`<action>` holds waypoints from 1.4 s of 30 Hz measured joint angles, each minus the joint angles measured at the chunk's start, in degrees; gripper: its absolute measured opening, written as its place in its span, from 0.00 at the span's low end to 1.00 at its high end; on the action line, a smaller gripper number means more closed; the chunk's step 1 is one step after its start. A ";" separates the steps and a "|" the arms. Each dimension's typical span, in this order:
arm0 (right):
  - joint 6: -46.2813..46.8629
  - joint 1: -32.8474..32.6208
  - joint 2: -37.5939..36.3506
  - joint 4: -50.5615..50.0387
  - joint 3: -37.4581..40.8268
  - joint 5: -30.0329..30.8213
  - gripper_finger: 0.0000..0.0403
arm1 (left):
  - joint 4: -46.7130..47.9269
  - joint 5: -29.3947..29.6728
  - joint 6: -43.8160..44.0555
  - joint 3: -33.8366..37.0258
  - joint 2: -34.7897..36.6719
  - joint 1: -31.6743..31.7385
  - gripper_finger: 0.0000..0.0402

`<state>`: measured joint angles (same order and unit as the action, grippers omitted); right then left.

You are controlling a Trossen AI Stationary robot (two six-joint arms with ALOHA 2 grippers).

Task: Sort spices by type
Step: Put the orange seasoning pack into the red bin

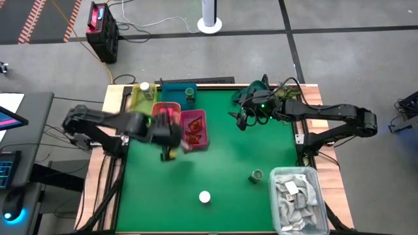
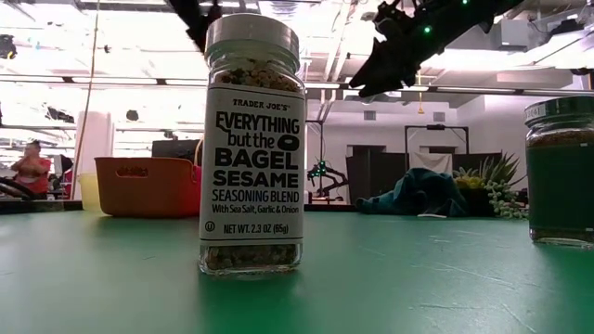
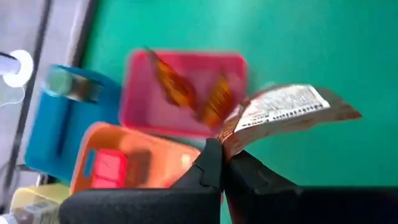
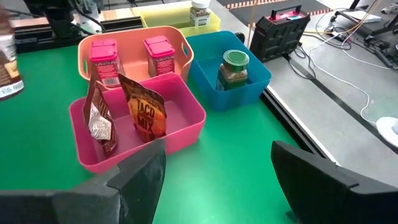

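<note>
Now the left gripper [image 3: 221, 163] is pinching a sachet [image 3: 283, 109] by one corner, holding it just beside the pink bin [image 1: 196, 130]. Because the grip is so small, the sachet might be slipping out and landing on the cloth [image 1: 228, 170] instead. The right gripper [image 4: 217, 165] is waiting with fingers apart near the bins.

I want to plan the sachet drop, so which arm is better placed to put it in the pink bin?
Left. The left gripper is shut on a reddish-brown opaque sachet right beside the pink plastic bin. The right gripper is open, empty and farther away.
</note>
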<state>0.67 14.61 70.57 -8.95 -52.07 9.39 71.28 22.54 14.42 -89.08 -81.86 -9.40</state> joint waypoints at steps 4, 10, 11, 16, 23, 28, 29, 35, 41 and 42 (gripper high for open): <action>0.00 -0.42 0.07 0.12 0.01 -0.02 0.79 | -5.17 -0.02 -3.38 0.00 1.51 8.89 0.00; -0.04 -0.39 0.07 0.94 0.00 -0.02 0.79 | -9.45 -2.25 -4.36 0.00 0.93 19.68 0.00; -0.04 -0.39 0.07 0.92 0.00 -0.02 0.79 | -10.15 -3.00 -4.50 -0.02 0.59 21.04 0.00; -0.50 -0.39 0.07 1.04 0.00 -0.01 0.79 | -11.34 -4.74 -3.83 0.00 0.13 26.58 0.00; -0.52 -0.39 0.07 1.18 0.00 -0.01 0.79 | -12.47 -8.76 -10.30 -0.01 -2.07 30.21 0.00; -0.68 -0.72 0.07 1.22 0.00 0.00 0.79 | -12.10 -8.75 -11.11 0.00 -3.75 31.05 0.00; -0.70 -0.70 0.07 1.25 0.00 0.00 0.79 | -11.74 -8.70 -11.54 0.00 -4.15 31.04 0.00; -0.87 -0.71 0.07 1.21 0.00 0.00 0.79 | -10.30 -8.24 -15.67 0.02 -7.88 30.33 0.00; -0.87 -0.75 0.07 1.03 0.00 0.00 0.79 | -8.96 -8.17 -17.21 0.02 -10.55 29.87 0.00; -0.86 -0.74 0.07 0.95 0.00 0.00 0.79 | -8.76 -8.19 -17.22 0.02 -11.08 29.83 0.00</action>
<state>-0.19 13.87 70.63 -8.00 -52.07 9.39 62.52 14.35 -2.81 -89.06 -92.94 20.42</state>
